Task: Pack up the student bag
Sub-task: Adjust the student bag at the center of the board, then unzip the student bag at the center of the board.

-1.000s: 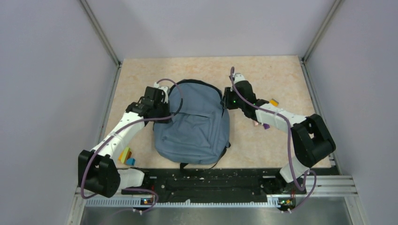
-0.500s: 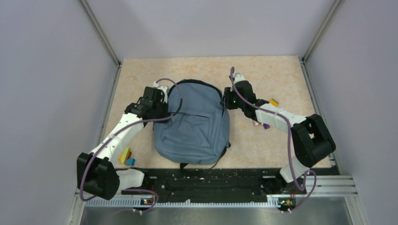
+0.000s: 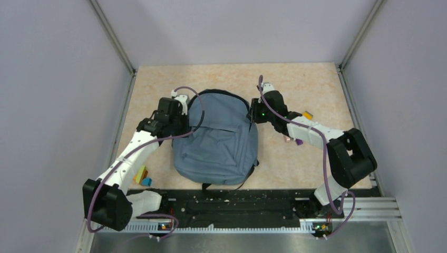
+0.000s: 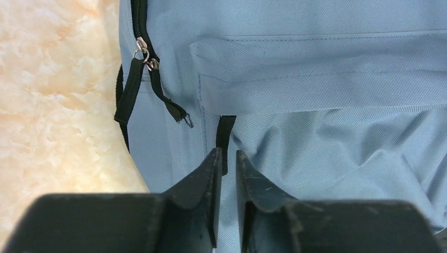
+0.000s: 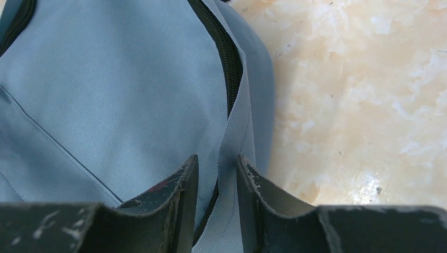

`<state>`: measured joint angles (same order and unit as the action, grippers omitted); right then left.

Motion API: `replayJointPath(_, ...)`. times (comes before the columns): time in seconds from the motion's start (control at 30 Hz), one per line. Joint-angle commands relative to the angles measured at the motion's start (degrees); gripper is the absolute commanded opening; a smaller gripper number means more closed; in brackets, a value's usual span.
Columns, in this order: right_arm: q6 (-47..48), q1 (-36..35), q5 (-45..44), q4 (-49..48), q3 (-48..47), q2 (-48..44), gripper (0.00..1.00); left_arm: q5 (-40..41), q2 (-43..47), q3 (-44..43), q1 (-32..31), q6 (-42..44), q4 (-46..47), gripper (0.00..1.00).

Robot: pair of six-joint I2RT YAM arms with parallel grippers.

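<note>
From above, the student bag (image 3: 216,139) lay front-up in the middle of the table (image 3: 295,84), its top toward 12 o'clock and its black straps (image 3: 211,185) trailing at 6. That view showed the arms bracketing it, but the fingers were too small to read.

The wrist cameras supplied what it lacked. The left gripper (image 4: 226,158), at the bag's 10 o'clock edge, was clenched to a narrow slit on the grey-blue fabric beside a short black tab (image 4: 225,126). Two zipper pulls (image 4: 142,50) hung loose just toward 11 of it, beside the pocket flap (image 4: 316,68). The right gripper (image 5: 216,168), at the bag's 2 o'clock shoulder, stood part open over the fabric band running alongside the main zipper (image 5: 224,47).

Only the overhead view showed the loose pieces. Coloured blocks (image 3: 141,175) sat at 8 o'clock beside the left arm. An orange piece (image 3: 307,114) and a purple piece (image 3: 299,141) lay at 3 o'clock against the right forearm.

Since a second earlier the left elbow had swung out toward 8 o'clock and the wrist had edged toward 9. The bag and the right arm had not shifted.

Bare tabletop stretched from 11 to 1 o'clock beyond the bag. The strips at 9 and 3, between the arms and the side walls, were narrow.
</note>
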<state>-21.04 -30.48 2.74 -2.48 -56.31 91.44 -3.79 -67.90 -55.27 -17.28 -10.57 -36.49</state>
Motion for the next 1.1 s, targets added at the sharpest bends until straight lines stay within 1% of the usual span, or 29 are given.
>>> replayJointPath(0.0,0.42,0.51,0.51,-1.47,-0.99,-1.43,0.32,-0.32,-0.58,-0.09,0.06,0.31,0.94,0.24)
replayJointPath(0.2,0.58,0.51,0.55,-1.39,-0.99,-1.44,0.32,3.19,-1.94,-0.39,0.1,-0.38,-0.23,0.28)
replayJointPath(0.33,0.67,0.51,0.53,-1.39,-0.94,-1.44,0.33,2.5,-2.6,-0.33,0.06,-0.42,-0.29,0.31)
replayJointPath(0.4,0.71,0.51,0.43,-1.36,-0.94,-1.58,0.33,2.9,-2.8,-0.63,0.05,-0.5,-0.73,0.3)
replayJointPath(0.43,0.68,0.46,0.48,-1.38,-0.92,-1.54,0.33,2.63,-2.74,-0.71,0.08,-0.58,-0.7,0.29)
replayJointPath(0.57,0.65,0.51,0.44,-1.52,-0.86,-1.44,0.33,2.67,-1.39,-0.22,0.05,-0.42,0.22,0.18)
replayJointPath(0.67,0.65,0.51,0.49,-1.56,-0.86,-1.44,0.33,2.25,-0.63,0.13,0.12,-0.33,0.61,0.07)
replayJointPath(0.7,0.7,0.51,0.47,-1.56,-0.86,-1.44,0.33,2.04,-0.31,0.15,0.06,-0.25,0.74,0.05)
replayJointPath(0.83,0.65,0.51,0.59,-1.47,-0.79,-1.44,0.33,1.35,1.54,0.45,0.05,0.25,1.62,0.0)
replayJointPath(0.97,0.32,0.51,1.0,-1.95,-0.48,-1.54,0.33,-2.72,3.38,1.07,-0.69,0.3,3.11,0.0)
replayJointPath(1.07,0.11,0.51,1.59,-2.52,-0.36,-1.49,0.33,-2.97,3.52,0.46,-1.87,-0.54,3.2,0.0)
